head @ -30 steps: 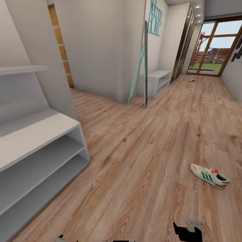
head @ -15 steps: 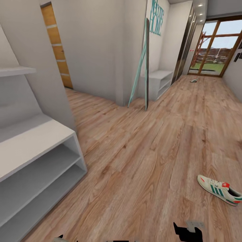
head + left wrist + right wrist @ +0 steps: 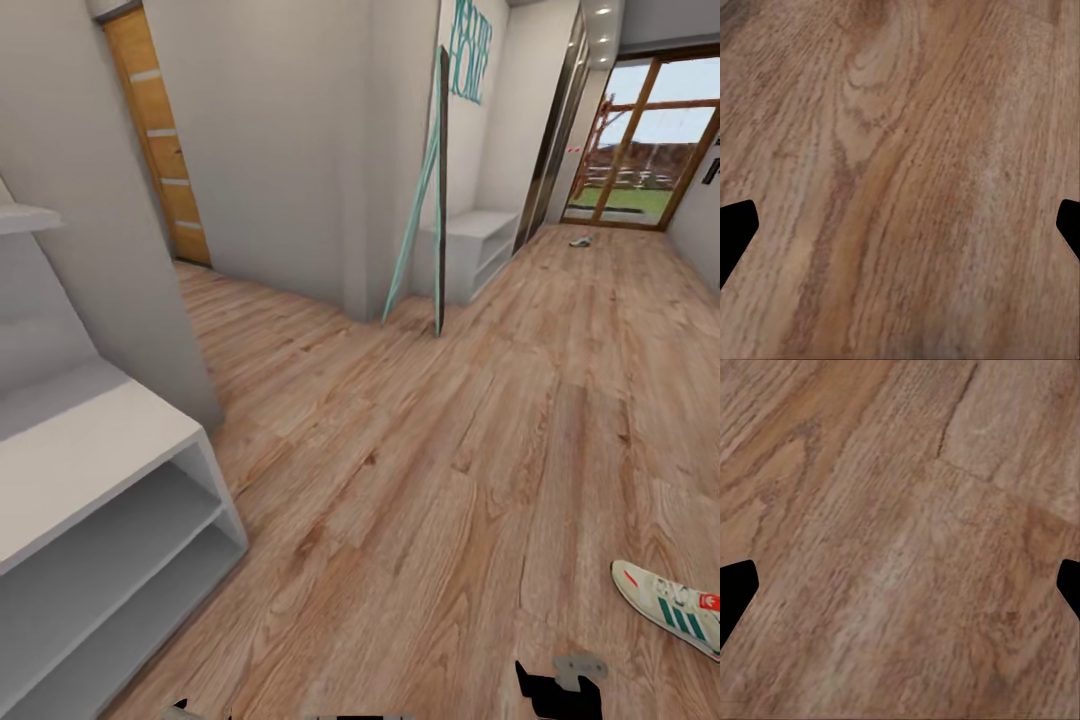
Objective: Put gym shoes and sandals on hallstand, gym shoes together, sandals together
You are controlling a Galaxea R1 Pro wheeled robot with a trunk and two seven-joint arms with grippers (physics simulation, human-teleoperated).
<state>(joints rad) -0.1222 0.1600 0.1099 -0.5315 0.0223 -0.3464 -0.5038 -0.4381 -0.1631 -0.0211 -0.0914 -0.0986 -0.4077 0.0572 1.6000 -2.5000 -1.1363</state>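
At the near right of the head view one gym shoe (image 3: pixel 672 607) is seen lying on the corridor floor (image 3: pixel 430 500), its sole down, its long axis running diagonally with the toe toward the middle of the corridor and the heel cut off by the picture's right edge. The right gripper (image 3: pixel 900 585) is held pointing down at bare planks, its two dark fingertips (image 3: pixel 736 592) set wide apart with nothing between them; the left gripper (image 3: pixel 900 229) is posed likewise over the wood grain, spread wide and holding nothing. At the near left the hallstand (image 3: pixel 90 450) is seen, its top and two low shelves bare. Farther on, a teal-edged leaning panel (image 3: pixel 432 200) is propped at a wall corner, with a low white shelf unit (image 3: pixel 478 240) behind it and an orange door (image 3: pixel 155 140) at the left. Far down the corridor, before the glazed door (image 3: pixel 640 140), a small object (image 3: pixel 580 240) lies on the floor, too small to be identified.
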